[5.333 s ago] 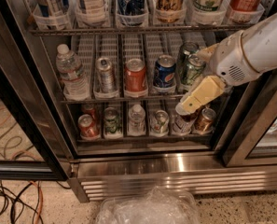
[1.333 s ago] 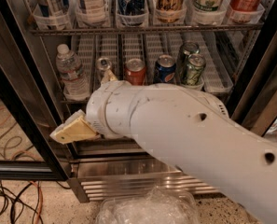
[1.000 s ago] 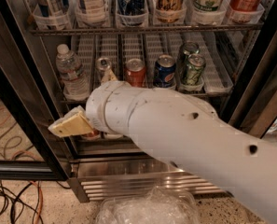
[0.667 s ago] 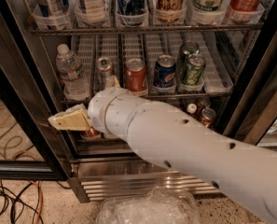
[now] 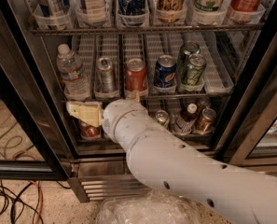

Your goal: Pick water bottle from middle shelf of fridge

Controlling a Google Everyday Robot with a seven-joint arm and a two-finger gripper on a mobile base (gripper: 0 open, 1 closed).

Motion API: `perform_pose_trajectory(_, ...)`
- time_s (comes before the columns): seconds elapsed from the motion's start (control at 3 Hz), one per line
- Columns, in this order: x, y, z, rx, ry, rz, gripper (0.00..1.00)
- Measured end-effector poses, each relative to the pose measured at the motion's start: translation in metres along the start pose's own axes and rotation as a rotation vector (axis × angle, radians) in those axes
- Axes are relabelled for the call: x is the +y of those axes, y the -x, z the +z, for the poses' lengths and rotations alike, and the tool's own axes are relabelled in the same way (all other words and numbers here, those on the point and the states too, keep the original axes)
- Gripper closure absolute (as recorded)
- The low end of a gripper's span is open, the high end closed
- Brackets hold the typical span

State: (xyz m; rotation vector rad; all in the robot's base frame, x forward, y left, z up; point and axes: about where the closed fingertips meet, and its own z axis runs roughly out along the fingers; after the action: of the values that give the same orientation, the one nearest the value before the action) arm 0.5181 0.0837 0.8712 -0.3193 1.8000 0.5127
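The water bottle, clear and ribbed with a white cap, stands upright at the left end of the middle shelf of the fridge. To its right on that shelf stand a silver can, a red can, a blue can and green cans. My gripper, cream-coloured, sits just below the shelf's front edge, under and slightly right of the bottle, not touching it. My white arm reaches in from the lower right and hides part of the lower shelf.
The top rack holds tall cans in clear cups. The lower rack shows small cans and a dark-labelled bottle. The black-framed open door stands at left. Cables and a clear plastic bag lie on the floor.
The arm has swung from the right side of the fridge to the left. Over the last second the gripper has moved a little toward the shelf edge under the bottle.
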Motion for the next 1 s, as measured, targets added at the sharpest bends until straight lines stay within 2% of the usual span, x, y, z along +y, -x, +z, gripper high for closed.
perform_pose_trajectory(0.33, -0.01, 0.009, -0.001, -0.034, -0.045, 0.027, 0.0)
perform_pose_trajectory(0.67, -0.002, 0.01, 0.003, -0.027, -0.046, 0.024, 0.0)
perform_pose_trajectory(1.0, 0.018, 0.017, 0.01, -0.025, -0.043, 0.024, 0.0)
